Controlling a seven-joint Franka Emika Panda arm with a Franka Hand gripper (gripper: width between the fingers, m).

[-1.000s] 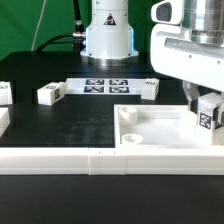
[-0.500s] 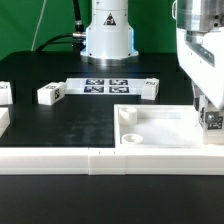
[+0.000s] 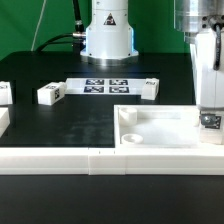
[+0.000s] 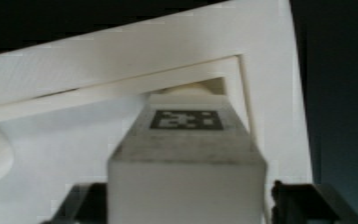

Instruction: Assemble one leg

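My gripper [image 3: 209, 108] is shut on a white leg [image 3: 210, 120] whose marker tag faces the camera. It holds the leg upright at the exterior view's right, over the near right corner of the large white tray-like top [image 3: 160, 134]. In the wrist view the leg [image 4: 190, 160] fills the space between my two dark fingers [image 4: 91, 205], and its tag [image 4: 185, 121] sits at the far end, close to an inner corner of the top [image 4: 87, 90]. Whether the leg touches the top is hidden.
Four other white legs lie on the black table: one [image 3: 50, 94] at the left, two [image 3: 4, 93] at the left edge, one [image 3: 149, 88] beside the marker board [image 3: 105, 86]. A long white rail [image 3: 100, 160] runs along the front. The robot base [image 3: 107, 35] stands behind.
My gripper has turned with the leg in it, staying over the top's right edge. The other parts have not moved.
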